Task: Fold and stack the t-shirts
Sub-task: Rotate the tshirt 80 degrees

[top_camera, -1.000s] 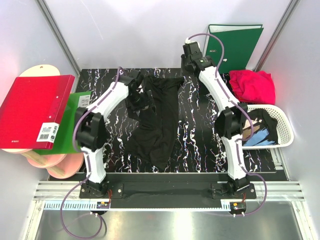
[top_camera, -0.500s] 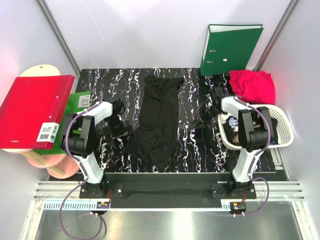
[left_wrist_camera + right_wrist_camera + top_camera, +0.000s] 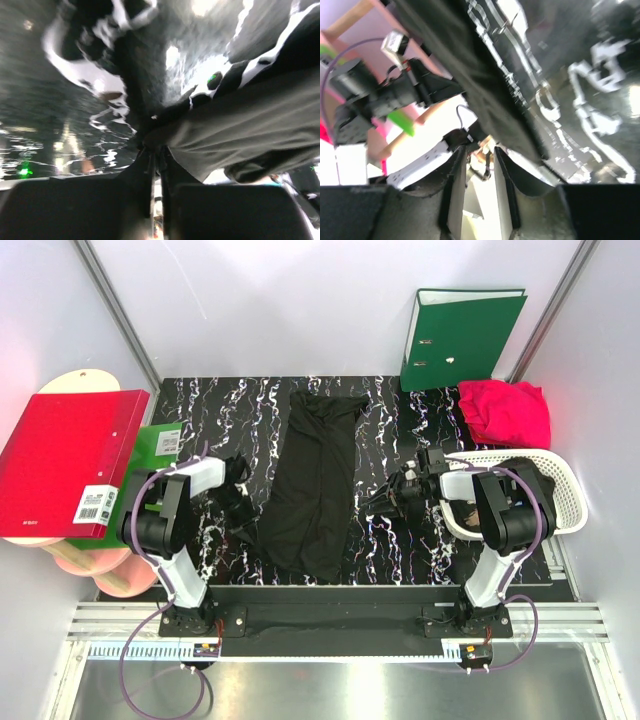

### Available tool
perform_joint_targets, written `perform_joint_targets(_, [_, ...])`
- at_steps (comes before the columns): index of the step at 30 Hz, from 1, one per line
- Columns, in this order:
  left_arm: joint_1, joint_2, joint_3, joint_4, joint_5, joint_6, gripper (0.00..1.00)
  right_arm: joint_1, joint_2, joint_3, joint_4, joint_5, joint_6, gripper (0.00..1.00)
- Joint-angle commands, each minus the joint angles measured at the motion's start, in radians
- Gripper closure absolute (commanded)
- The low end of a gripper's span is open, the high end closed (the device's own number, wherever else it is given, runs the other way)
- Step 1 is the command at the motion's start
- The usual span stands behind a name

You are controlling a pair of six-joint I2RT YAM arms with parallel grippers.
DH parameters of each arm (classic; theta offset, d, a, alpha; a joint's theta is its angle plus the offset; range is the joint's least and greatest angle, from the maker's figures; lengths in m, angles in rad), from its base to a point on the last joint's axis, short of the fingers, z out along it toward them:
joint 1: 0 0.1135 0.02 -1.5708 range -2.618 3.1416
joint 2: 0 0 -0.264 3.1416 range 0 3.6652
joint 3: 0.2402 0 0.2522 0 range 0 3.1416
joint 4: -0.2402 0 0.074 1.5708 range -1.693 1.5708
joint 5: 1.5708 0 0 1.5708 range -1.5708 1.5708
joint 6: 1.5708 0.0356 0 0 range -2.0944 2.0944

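A black t-shirt [image 3: 315, 480], folded into a long narrow strip, lies down the middle of the marbled table [image 3: 205, 400]. My left gripper [image 3: 246, 516] sits low at the strip's lower left edge. In the left wrist view the left gripper [image 3: 156, 150] has its jaws almost together, pinching the cloth edge [image 3: 235, 130]. My right gripper [image 3: 385, 502] hovers low just right of the strip. The right wrist view shows the right gripper [image 3: 479, 150] partly open with nothing between its fingers, and the cloth [image 3: 485, 90] just beyond the tips. A crimson-pink t-shirt [image 3: 505, 412] lies crumpled at the back right.
A white lattice basket [image 3: 568, 502] with dark cloth inside stands at the right edge, beside the right arm. A green binder [image 3: 460, 335] stands at the back wall. A red binder [image 3: 70, 460] and a green one [image 3: 140, 490] lie off the table's left side.
Both arms have come down from the back of the table to the sides of the black t-shirt. The left gripper has gone from wide open to closed on the shirt's left edge.
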Motion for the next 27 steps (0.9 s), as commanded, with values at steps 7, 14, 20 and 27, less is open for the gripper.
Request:
perform_joint_targets(7, [-0.006,-0.041,-0.133,0.117,0.070,0.020,0.99,0.000,0.051,0.009,-0.313,-0.148,-0.156,0.49])
perform_joint_targets(14, [-0.015,-0.083,-0.162,0.115,0.087,0.020,0.21,0.016,-0.090,-0.053,-0.509,-0.030,-0.355,0.47])
perform_joint_targets(20, [-0.050,-0.080,-0.156,0.114,0.095,0.014,0.16,0.089,-0.295,-0.033,-0.564,0.186,-0.424,0.47])
perform_joint_targets(27, [-0.096,-0.071,-0.136,0.120,0.092,0.004,0.08,0.174,-0.422,0.012,-0.519,0.338,-0.412,0.39])
